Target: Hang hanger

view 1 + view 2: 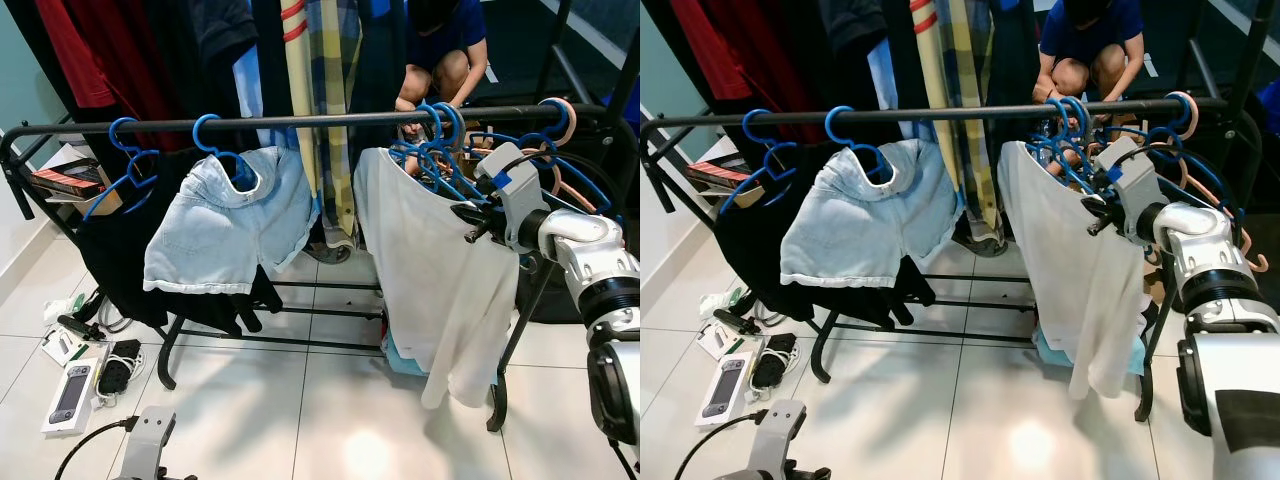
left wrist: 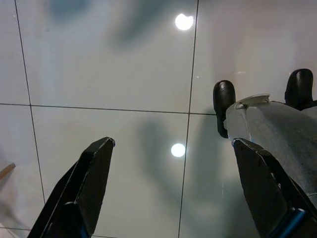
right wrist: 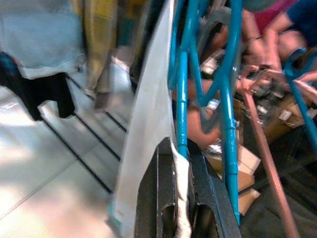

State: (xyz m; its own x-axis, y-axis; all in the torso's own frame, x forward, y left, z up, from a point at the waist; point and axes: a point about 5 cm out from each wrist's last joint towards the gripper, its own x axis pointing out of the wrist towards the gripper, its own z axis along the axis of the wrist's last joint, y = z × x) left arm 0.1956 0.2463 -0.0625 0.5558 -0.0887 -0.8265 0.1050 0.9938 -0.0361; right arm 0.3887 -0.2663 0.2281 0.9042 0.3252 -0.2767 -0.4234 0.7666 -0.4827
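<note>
A white shirt (image 1: pixel 430 290) hangs on a blue hanger (image 1: pixel 425 152) at the right part of the black rail (image 1: pixel 300 122). The hanger's hook sits at the rail among several other blue hooks. My right gripper (image 1: pixel 464 212) is at the shirt's shoulder, just under the rail. In the right wrist view its fingers (image 3: pixel 163 198) are shut on a fold of the white cloth, with the blue hanger bar (image 3: pixel 182 99) right beside them. My left gripper (image 2: pixel 173 144) hangs low over the floor tiles, open and holding nothing.
Light denim shorts (image 1: pixel 225 225) and a black garment (image 1: pixel 120 250) hang on blue hangers further left. Pink hangers (image 1: pixel 570 180) crowd the rail's right end. A person (image 1: pixel 440 50) crouches behind the rack. Boxes and cables (image 1: pixel 72 392) lie on the floor at left.
</note>
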